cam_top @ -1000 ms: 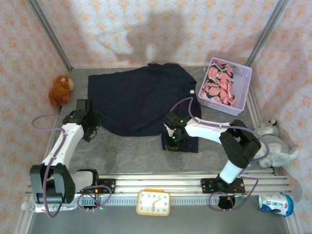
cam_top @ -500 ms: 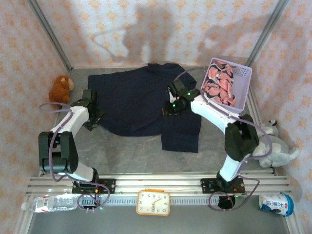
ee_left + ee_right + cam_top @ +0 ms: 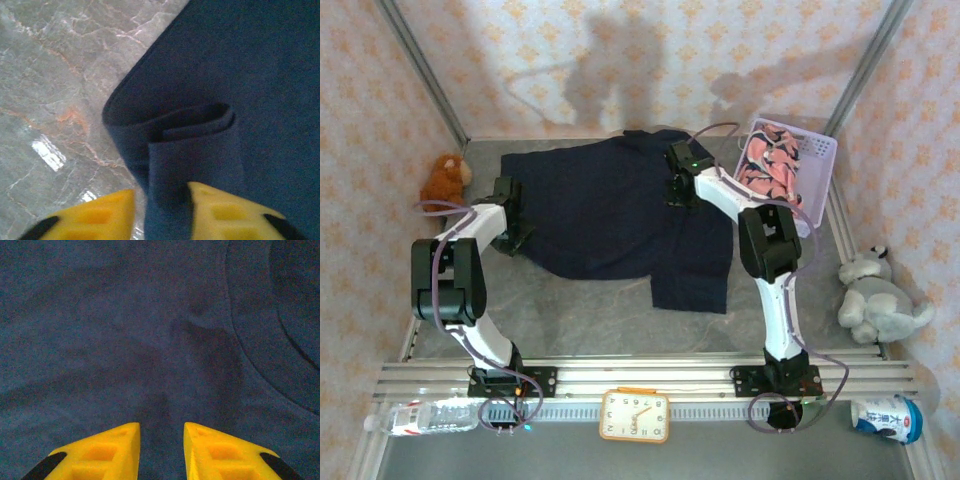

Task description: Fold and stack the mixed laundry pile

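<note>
The large navy garment [image 3: 605,210] lies spread flat on the grey marble table [image 3: 580,310], with a flap hanging toward the near side. My left gripper [image 3: 512,222] is at its left edge. In the left wrist view its yellow fingers [image 3: 225,212] are closing around a bunched fold of the navy cloth [image 3: 190,150]. My right gripper [image 3: 680,192] hovers over the garment near the collar. Its fingers [image 3: 107,455] stand a little apart, and between them is flat navy cloth [image 3: 150,340] with nothing pinched. The pink printed garment [image 3: 768,172] lies in the basket.
The lavender basket [image 3: 817,160] stands at the back right. A brown plush toy [image 3: 445,182] sits at the left wall and a grey one [image 3: 875,300] at the right. A clock [image 3: 634,415], a bottle [image 3: 425,415] and a can [image 3: 887,418] lie along the near rail.
My right gripper travelled from the near flap up across the navy garment to the collar area. My left gripper moved in to the garment's left edge and began closing around a fold.
</note>
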You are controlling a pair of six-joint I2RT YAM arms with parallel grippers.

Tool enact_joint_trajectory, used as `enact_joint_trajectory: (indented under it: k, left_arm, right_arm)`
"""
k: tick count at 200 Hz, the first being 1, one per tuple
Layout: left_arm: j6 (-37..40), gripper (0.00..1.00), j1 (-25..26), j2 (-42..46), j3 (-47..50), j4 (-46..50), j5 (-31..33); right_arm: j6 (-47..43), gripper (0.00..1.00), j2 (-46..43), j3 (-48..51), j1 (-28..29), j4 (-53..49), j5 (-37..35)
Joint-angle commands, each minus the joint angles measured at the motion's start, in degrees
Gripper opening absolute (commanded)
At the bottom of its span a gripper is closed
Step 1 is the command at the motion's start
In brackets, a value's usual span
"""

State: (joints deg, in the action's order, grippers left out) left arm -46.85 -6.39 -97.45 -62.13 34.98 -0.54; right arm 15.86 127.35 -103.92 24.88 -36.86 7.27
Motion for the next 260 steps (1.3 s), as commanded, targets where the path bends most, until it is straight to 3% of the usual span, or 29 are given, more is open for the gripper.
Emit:
enact_joint_trajectory:
  k: [1,16,99,107,120,128,140,174,225,260]
  left_arm:
    - [1.1,0.14,-0.3,-1.0,-1.9,0.7,2.2]
    - [1.4,0.00,-0.3,-1.2,-1.6,1.0,2.2]
    - [2.9,0.00,-0.4,10.9,7.2,2.5,2.2]
    - [3.4,0.15,-0.4,10.8,7.0,1.8,1.8]
    - [3.5,0.55,-0.5,9.7,6.3,0.5,1.3]
    - [3.5,0.63,-0.5,8.8,5.8,-0.9,0.6]
    - [3.2,0.65,-0.7,6.8,4.9,-2.5,-0.1]
    - [2.7,0.49,-0.8,0.3,1.6,-3.9,-1.6]
    - [2.9,0.00,-0.8,0.6,1.3,-0.5,0.2]
    - [4.9,0.00,-0.8,4.9,1.9,10.5,4.6]
  right_arm:
    - [1.6,0.28,2.2,-2.8,-0.8,-2.3,-3.5]
    - [2.2,0.27,3.5,-3.4,-1.0,-2.9,-4.3]
    - [4.9,0.23,4.3,-0.2,-1.9,-1.2,-3.2]
    - [4.7,0.23,4.1,0.1,-1.9,-1.2,-2.9]
    - [4.1,0.23,3.8,0.6,-1.9,-1.0,-2.5]
    - [3.9,0.24,3.7,0.7,-1.9,-1.3,-2.4]
    - [3.5,0.24,3.8,0.5,-1.9,-2.2,-2.4]
    - [2.9,0.24,4.3,0.0,-2.1,-3.6,-2.7]
    - [2.8,0.24,5.0,-1.4,-2.3,-4.3,-2.8]
    - [4.0,0.24,6.1,-2.5,-2.6,-5.1,-3.3]
